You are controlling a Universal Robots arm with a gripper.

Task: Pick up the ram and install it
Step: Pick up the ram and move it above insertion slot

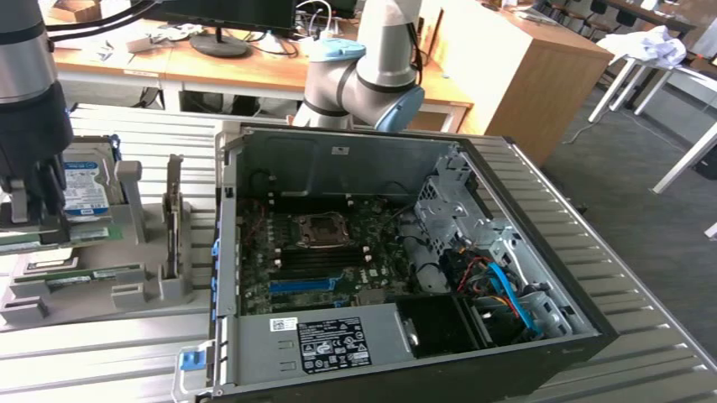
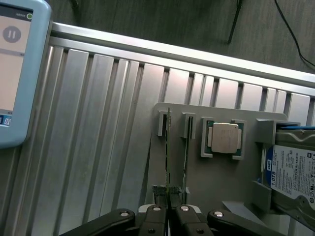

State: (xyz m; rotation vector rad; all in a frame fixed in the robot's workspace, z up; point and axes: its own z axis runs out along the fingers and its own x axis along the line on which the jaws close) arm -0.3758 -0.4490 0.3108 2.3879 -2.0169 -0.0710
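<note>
The claw (image 2: 169,215) is seen closed on the edge of the ram (image 2: 168,147). The ram is a thin board held upright above the grey rack (image 2: 221,182) on the slatted counter (image 2: 98,128). It is judged light, stiff and fragile, best held by its bare edges. The rack lies below, while the room above is judged open.
</note>
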